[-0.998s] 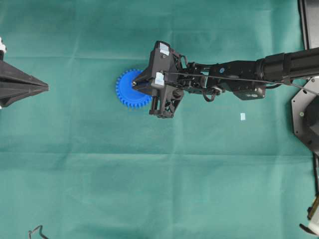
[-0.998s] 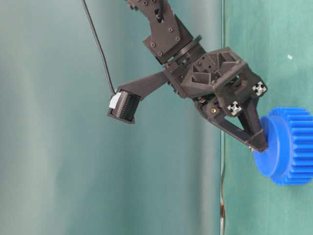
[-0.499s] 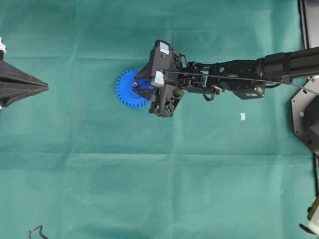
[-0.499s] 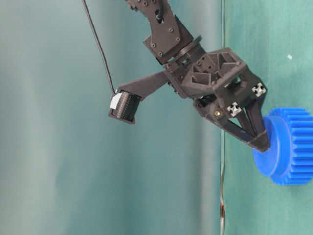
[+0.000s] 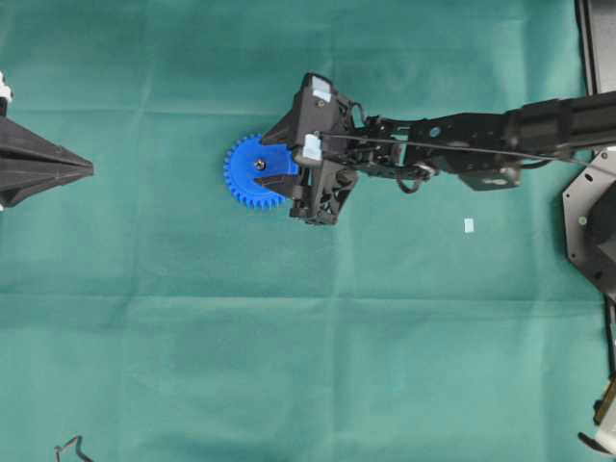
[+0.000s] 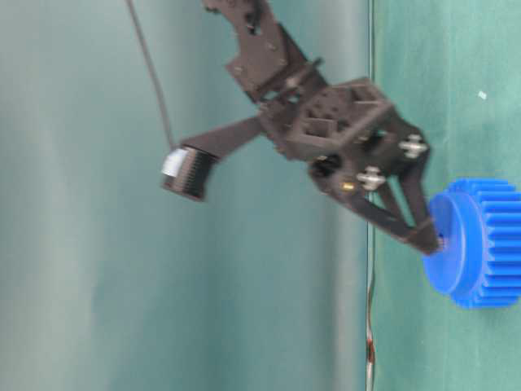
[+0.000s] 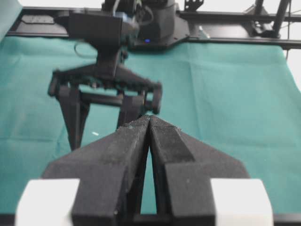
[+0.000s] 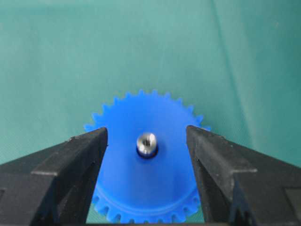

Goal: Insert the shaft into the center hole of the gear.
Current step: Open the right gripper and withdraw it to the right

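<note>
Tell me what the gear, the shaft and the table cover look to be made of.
Gear: looks like moulded plastic, uniform bright blue with a smooth, slightly satin face.
Shaft: apparently metal, silvery-grey, its end catching bright highlights.
Table cover: probably thin matte green fabric or paper-like sheet, showing straight fold creases and a fine weave-like texture.

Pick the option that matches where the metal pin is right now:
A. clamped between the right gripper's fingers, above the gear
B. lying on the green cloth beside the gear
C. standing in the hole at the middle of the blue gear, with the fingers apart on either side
C: the right wrist view shows the pin seated in the hub of the gear, with the right gripper open and touching neither side of it.
</note>
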### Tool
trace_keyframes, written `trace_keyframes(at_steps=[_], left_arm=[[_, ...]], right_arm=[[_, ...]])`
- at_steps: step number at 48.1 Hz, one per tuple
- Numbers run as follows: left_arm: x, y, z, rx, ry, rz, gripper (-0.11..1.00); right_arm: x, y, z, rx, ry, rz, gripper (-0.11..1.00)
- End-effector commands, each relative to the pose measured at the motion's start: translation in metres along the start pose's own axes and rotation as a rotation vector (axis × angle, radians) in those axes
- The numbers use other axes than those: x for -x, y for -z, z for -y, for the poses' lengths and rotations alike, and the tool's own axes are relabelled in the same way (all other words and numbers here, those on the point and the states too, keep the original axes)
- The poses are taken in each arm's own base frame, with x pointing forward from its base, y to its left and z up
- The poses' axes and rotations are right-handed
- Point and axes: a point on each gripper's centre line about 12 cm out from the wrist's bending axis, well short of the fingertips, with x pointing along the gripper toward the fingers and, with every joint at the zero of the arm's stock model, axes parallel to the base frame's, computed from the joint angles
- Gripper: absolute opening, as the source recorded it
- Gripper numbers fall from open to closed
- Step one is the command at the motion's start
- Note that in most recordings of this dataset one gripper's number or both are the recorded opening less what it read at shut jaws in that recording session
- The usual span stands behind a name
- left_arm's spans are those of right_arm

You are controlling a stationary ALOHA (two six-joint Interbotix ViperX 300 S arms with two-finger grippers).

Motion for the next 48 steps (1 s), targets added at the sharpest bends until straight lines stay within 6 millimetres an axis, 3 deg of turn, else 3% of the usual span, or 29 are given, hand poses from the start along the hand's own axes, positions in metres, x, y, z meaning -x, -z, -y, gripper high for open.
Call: trace_keyframes(at_steps=[1,13,21,48], left_arm=[[-0.002,-0.009,0.000,0.000,0.002,0.021,0.00],[-0.002,-0.009,0.000,0.000,0.002,0.023,0.00],[-0.002,-0.009,0.000,0.000,0.002,0.023,0.00],[-0.002,-0.009,0.000,-0.003,0.001,0.020,0.00]], right_arm=[[0.021,-0.025,-0.004,-0.002,-0.013,0.077,0.76],[0.062,-0.044,-0.005,-0.002,-0.026,0.171,0.76],[0.091,-0.045,-0.005,-0.002,-0.033,0.233,0.76],[0.189,-0.014,0.005,-0.007,-0.051,0.433,0.76]])
